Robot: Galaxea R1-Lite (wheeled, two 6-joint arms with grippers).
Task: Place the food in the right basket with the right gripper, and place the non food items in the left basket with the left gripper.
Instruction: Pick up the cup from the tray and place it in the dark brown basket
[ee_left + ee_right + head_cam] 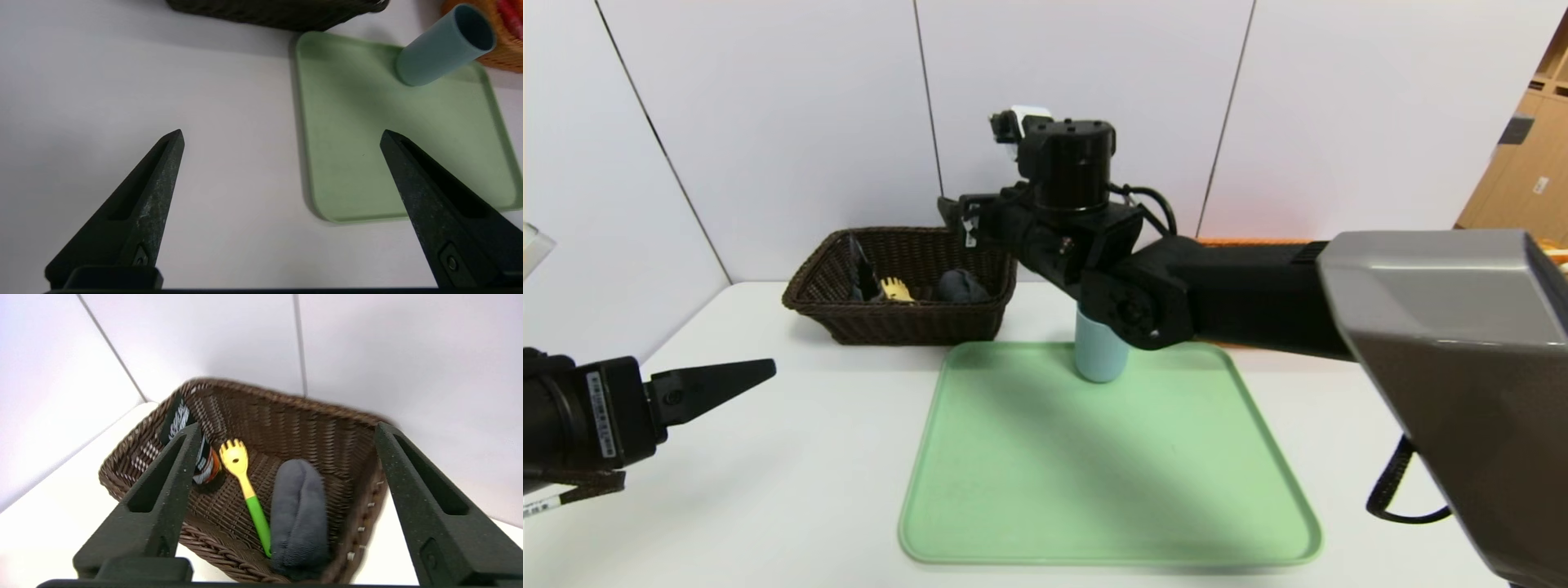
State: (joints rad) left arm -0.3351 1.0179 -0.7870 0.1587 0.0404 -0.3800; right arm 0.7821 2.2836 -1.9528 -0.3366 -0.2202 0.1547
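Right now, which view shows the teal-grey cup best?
The left wrist view: the cup shows whole, open mouth included, standing on the green tray beyond the open left gripper. In the head view the right arm hides its upper part. The right wrist view shows only the dark basket, no cup.

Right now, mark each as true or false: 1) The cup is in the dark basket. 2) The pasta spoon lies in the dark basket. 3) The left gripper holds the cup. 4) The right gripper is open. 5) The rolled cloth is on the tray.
1) False: the cup stands upright on the green tray.
2) True: the pasta spoon lies in the dark basket.
3) False: the left gripper is open and empty, away from the cup.
4) True: the right gripper is open.
5) False: the rolled cloth is in the dark basket.
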